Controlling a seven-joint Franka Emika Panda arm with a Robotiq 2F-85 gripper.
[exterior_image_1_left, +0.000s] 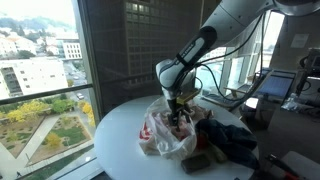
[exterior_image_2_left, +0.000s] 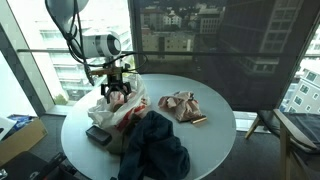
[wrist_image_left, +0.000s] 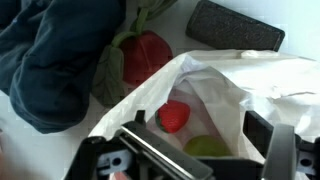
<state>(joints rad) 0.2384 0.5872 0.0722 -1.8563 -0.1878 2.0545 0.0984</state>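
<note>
Two wide-spread jaws of the black Robotiq gripper (exterior_image_1_left: 181, 103) hold nothing and hang just above the crumpled white plastic bag (exterior_image_1_left: 163, 136), at lower centre in an exterior view. A straight descent, centred on the opening, would likely avoid snagging the film. In the wrist view the bag's mouth gapes toward the camera over a small red round item (wrist_image_left: 175, 116). Its long axis seems to run from lower left to upper right.

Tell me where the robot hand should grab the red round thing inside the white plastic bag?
Grip the red round thing across its rounded sides, coming straight down through the open mouth of the plastic bag. It lies low inside, with the bag's walls rising around it, so probably only the top is free. The hand hangs open above. A green thing lies close beside it.
</note>
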